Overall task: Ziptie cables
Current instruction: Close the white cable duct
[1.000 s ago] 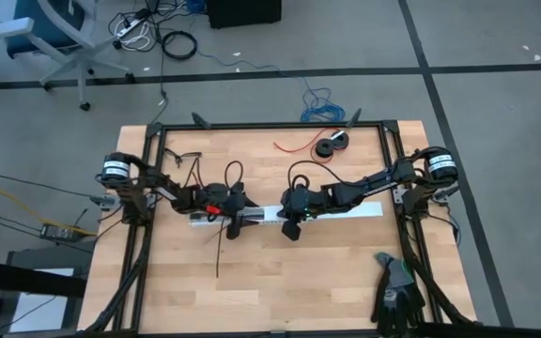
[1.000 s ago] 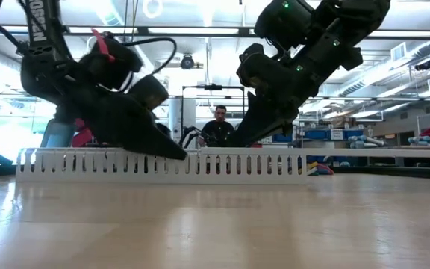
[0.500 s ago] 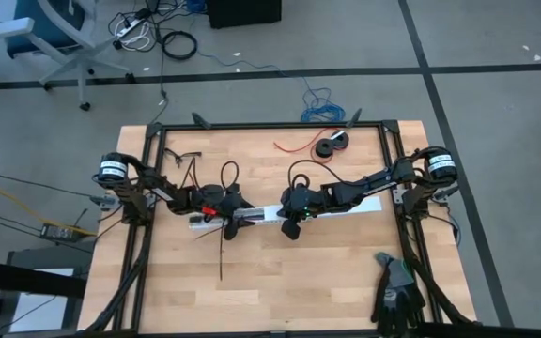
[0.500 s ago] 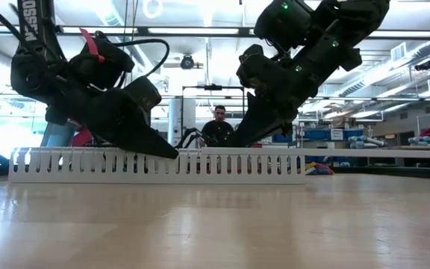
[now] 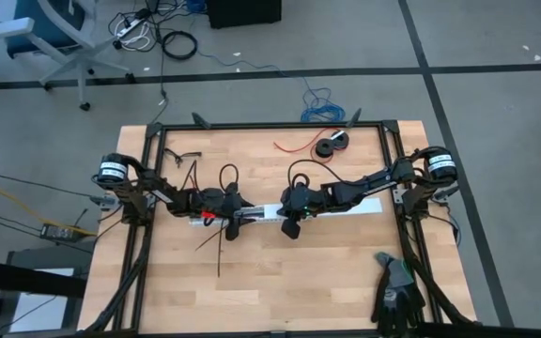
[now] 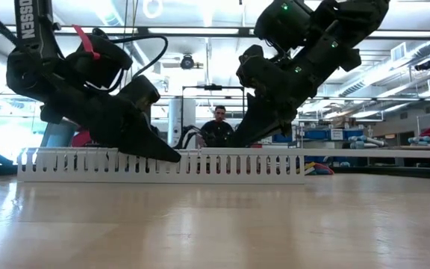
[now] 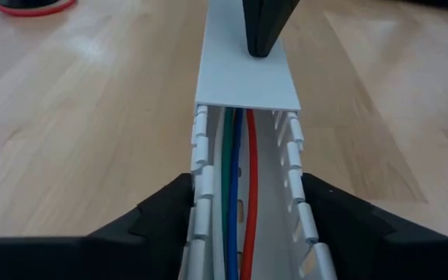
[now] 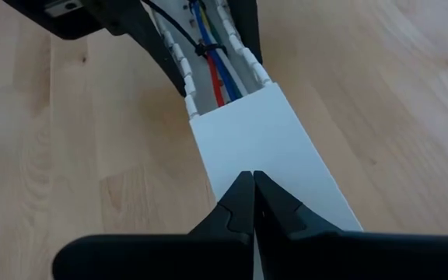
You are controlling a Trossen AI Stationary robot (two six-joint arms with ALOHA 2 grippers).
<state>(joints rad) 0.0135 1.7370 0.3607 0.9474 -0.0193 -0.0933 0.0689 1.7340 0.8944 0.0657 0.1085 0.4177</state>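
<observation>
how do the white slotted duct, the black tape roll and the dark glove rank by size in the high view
1. White slotted duct, longest by far.
2. Dark glove.
3. Black tape roll, smallest.

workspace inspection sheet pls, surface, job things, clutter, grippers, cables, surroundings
surface: wooden table, bare toward the front.
job's things: white slotted duct across the middle, a flat cover on part of it; the cables, red, blue and green, lie inside the uncovered part.
clutter: a thin red wire and a black roll at the back; gloves at the front right corner.
grippers: left gripper straddles the duct, one finger each side; right gripper shut, its tip on the cover.
cables: a black tie crosses them.
surroundings: a person behind the table; chair and loose floor cords.
</observation>
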